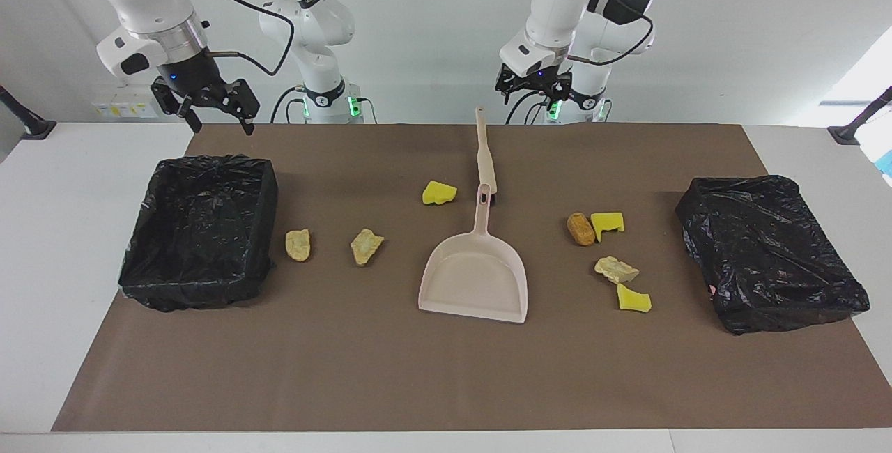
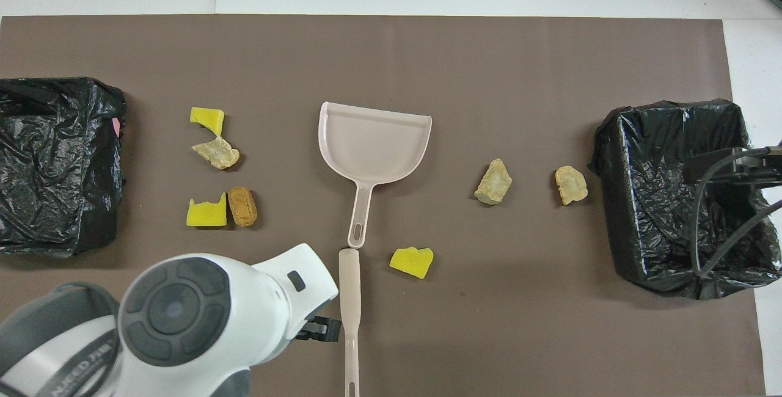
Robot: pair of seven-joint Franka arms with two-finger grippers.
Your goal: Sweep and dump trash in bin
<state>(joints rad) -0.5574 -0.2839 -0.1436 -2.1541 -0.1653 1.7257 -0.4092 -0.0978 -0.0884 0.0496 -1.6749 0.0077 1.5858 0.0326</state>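
Reaching for the brush (image 1: pixel 484 153), the left end effector (image 1: pixel 533 85) hangs released above its handle; next it must descend and clamp. The right end effector (image 1: pixel 205 104) waits released over the bin (image 1: pixel 198 230).

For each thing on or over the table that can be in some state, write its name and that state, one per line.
dustpan: flat on the mat, empty.
brush: lying flat, not held.
trash: seven scraps loose on the mat, none swept.
open bin: lined, nothing seen inside.
covered bin: black bag over its top.
left gripper: open, raised beside the brush handle.
right gripper: open, raised, waiting.
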